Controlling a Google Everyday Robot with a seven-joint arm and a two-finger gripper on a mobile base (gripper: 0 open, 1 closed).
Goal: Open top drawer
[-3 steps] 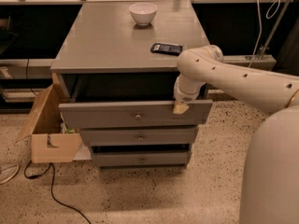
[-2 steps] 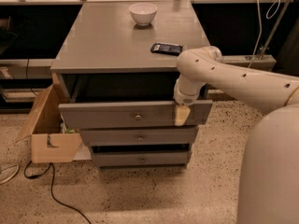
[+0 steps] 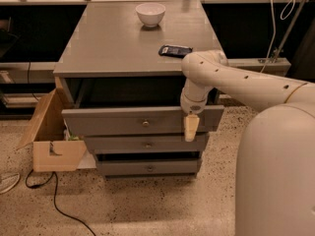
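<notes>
The top drawer (image 3: 113, 121) of the grey cabinet (image 3: 123, 43) stands pulled out a little, with a dark gap behind its wide front panel. A small brass knob (image 3: 145, 123) sits at its centre. My gripper (image 3: 191, 127) hangs from the white arm (image 3: 236, 80) over the right part of this front panel, and its tan tip lies against the panel's face, down to the lower edge. It is to the right of the knob and does not touch it.
Two shorter drawers, middle (image 3: 118, 144) and bottom (image 3: 128, 167), also stick out slightly. A white bowl (image 3: 150, 14) and a dark flat device (image 3: 175, 50) lie on the cabinet top. An open cardboard box (image 3: 49, 136) stands at the left; a black cable (image 3: 59, 200) runs across the floor.
The gripper's tip has slid a little lower down the top drawer's front panel. The drawer itself has not visibly moved.
</notes>
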